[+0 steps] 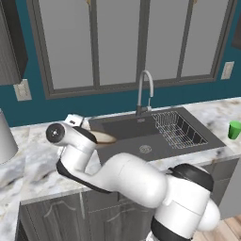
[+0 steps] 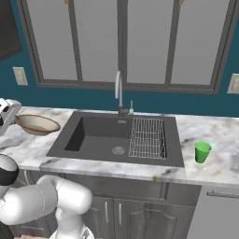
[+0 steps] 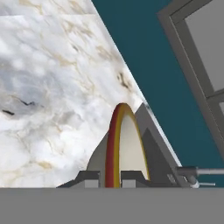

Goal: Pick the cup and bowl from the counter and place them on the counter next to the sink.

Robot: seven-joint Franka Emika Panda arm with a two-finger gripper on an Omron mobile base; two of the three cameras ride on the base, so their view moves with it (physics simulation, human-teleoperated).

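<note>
Left base view: wide shallow tan-beige bowl (image 1: 104,138) seen over the left end of the dark grey recessed sink (image 1: 141,136), partly hidden behind the white arm's wrist; two-finger gripper (image 1: 86,126) at the bowl's left edge, jaws themselves not resolvable here. Small bright-green handleless cup (image 1: 234,130) standing upright on the white-grey marble counter (image 1: 33,164) right of the sink, well apart from the bowl. Right base view: bowl (image 2: 37,124) held level and, by the look of it, clear of the marble, left of the sink (image 2: 102,135) and near its left rim; gripper (image 2: 16,119) on the bowl's far-left rim, so bowl extends from the claw toward the sink. Cup (image 2: 202,152) on the counter (image 2: 219,163) just right of the sink. Hand view: fingers (image 3: 89,178) pressed nearly together, pinching the bowl's thin rim (image 3: 117,144), seen edge-on between them; marble (image 3: 48,87) beneath. Judgement: cup appears already placed; remaining move a short lowering onto the counter left of the sink, bowl's free side pointing toward the basin edge, so risk of overhanging it.
</note>
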